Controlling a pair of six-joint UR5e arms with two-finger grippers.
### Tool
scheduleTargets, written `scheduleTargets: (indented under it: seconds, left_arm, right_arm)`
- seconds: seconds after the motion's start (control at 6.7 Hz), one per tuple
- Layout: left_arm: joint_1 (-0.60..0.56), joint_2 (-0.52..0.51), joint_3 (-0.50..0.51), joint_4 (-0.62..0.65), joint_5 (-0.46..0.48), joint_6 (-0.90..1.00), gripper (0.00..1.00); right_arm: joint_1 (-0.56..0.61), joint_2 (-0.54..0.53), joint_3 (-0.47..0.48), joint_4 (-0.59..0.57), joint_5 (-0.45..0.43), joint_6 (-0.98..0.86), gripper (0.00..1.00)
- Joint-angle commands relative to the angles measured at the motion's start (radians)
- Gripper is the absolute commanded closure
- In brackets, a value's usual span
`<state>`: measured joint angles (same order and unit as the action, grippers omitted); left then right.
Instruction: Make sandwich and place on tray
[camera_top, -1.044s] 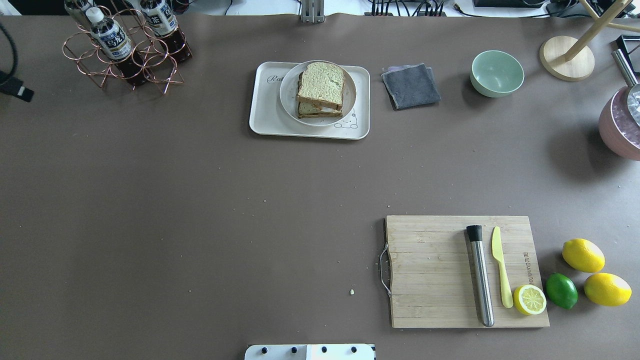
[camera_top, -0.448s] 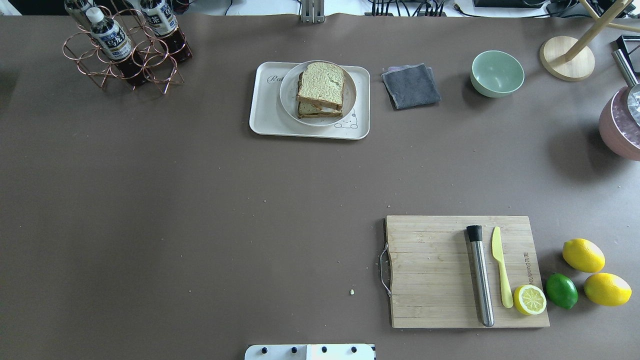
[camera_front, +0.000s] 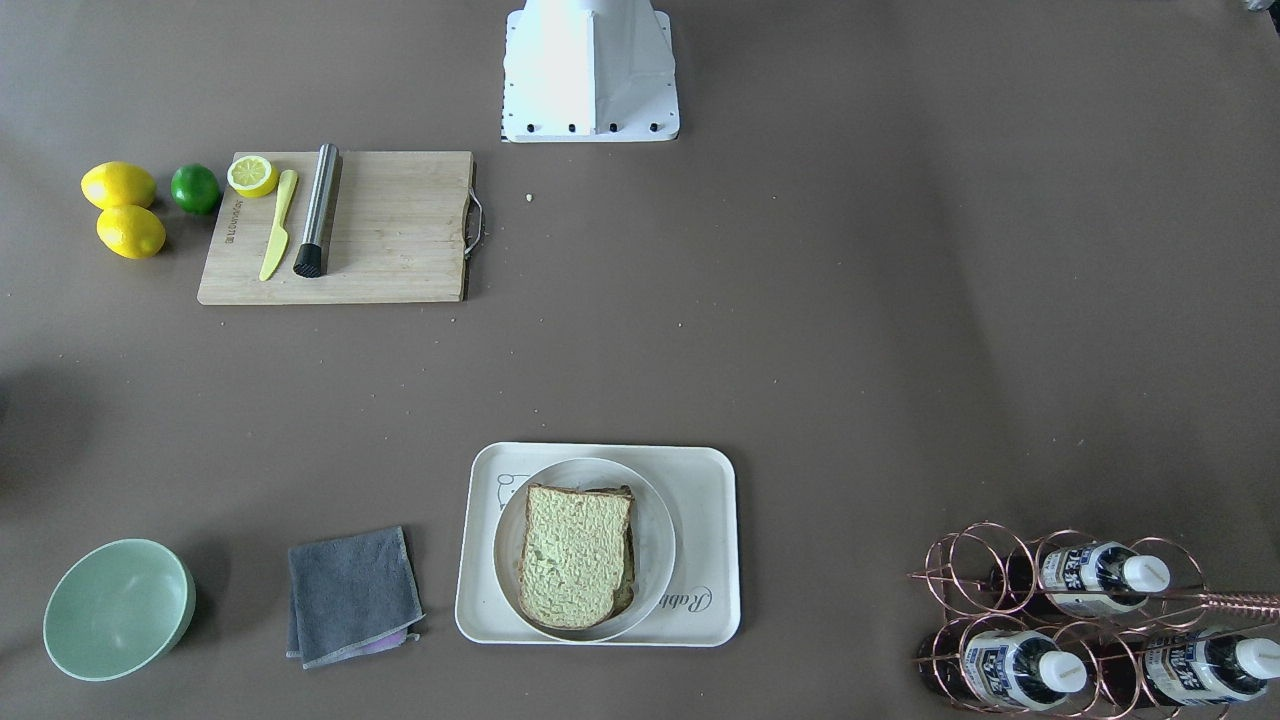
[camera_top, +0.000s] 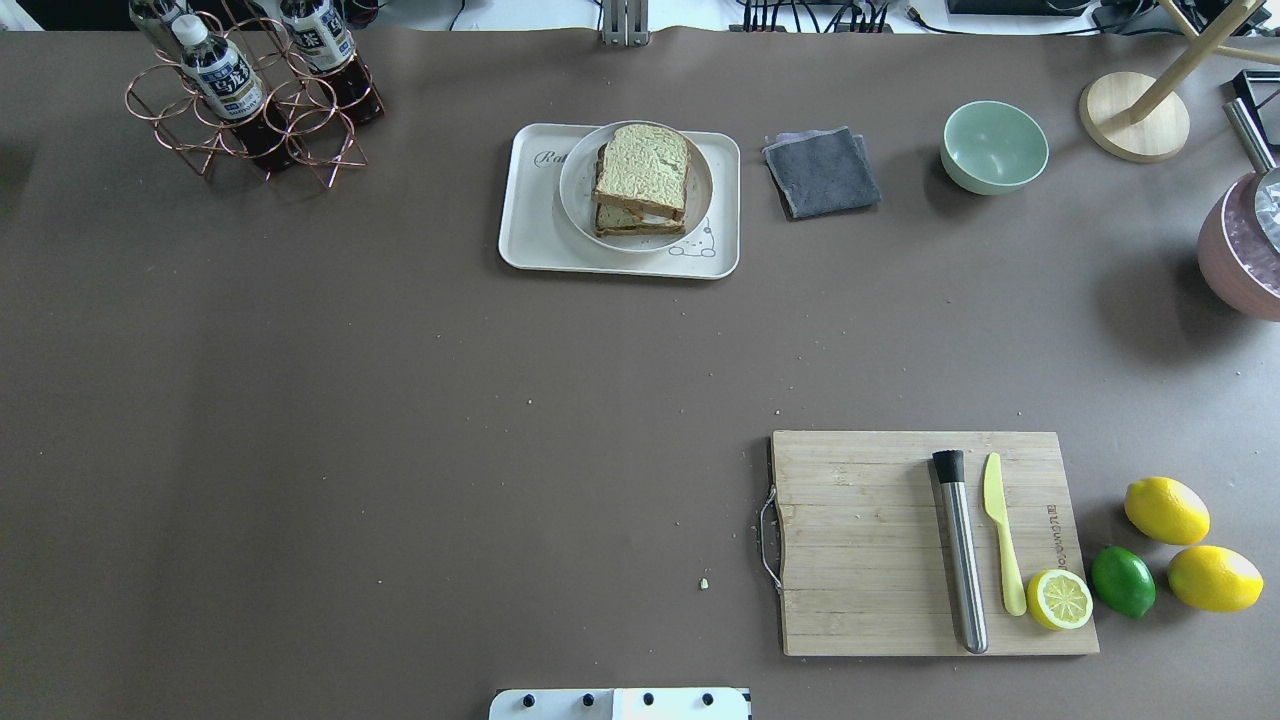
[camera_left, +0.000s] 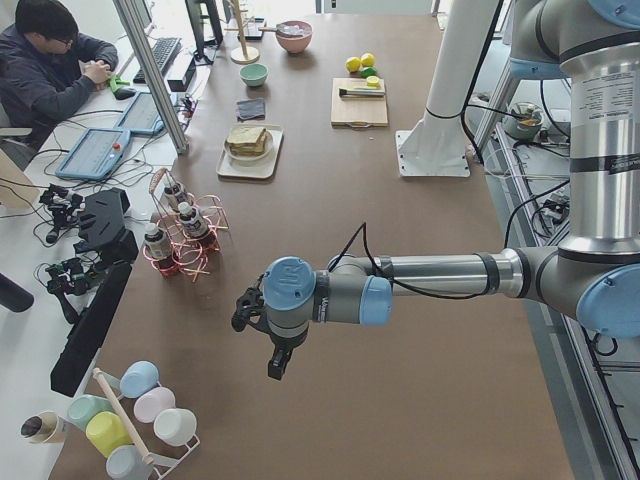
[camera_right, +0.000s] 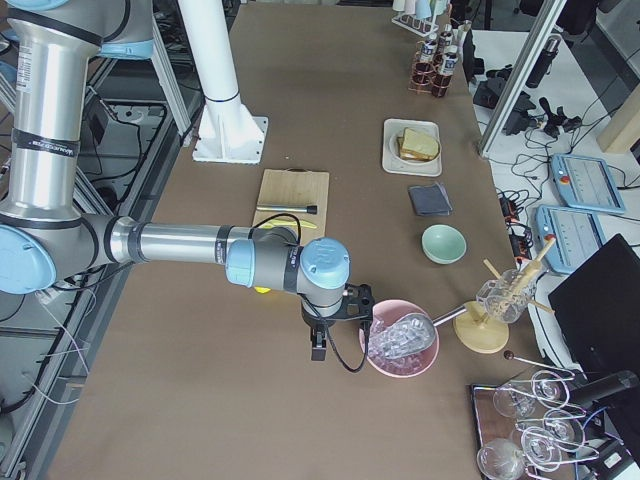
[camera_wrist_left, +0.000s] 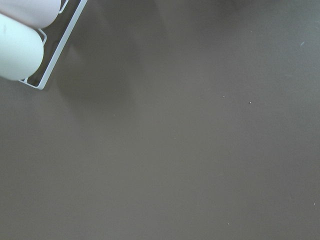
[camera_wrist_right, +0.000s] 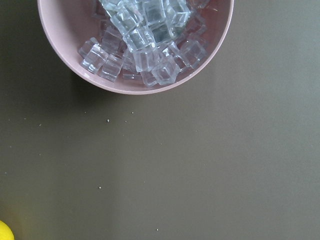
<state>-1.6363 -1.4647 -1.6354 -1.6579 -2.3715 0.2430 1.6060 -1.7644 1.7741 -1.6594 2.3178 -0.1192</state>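
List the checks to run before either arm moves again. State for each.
1. Sandwich assembled: ok, two slices stacked, the top one slightly offset; the filling cannot be told.
2. Sandwich on tray: ok, it sits on the round white plate, which rests on the tray.
3. Arms away from the tray: ok, neither shows in the overhead view.
4. Left gripper empty: ok, open with nothing held, near the cup rack.
5. Right gripper empty: ok, open with nothing held, beside the pink ice bowl.
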Motion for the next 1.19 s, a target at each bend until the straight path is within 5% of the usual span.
scheduleTargets:
  seconds: [0.0,1.04]
  left_arm:
    - [0.004,0.019,-0.004,0.032,-0.023,-0.059,0.03]
    - [0.006,0.043,0.006,0.013,-0.026,-0.059,0.03]
  right_arm:
    - [-0.011,0.013,0.036,-0.078,-0.008,0.001,0.0]
    - [-0.014,-0.01,0.028,-0.086,0.0,-0.005,0.0]
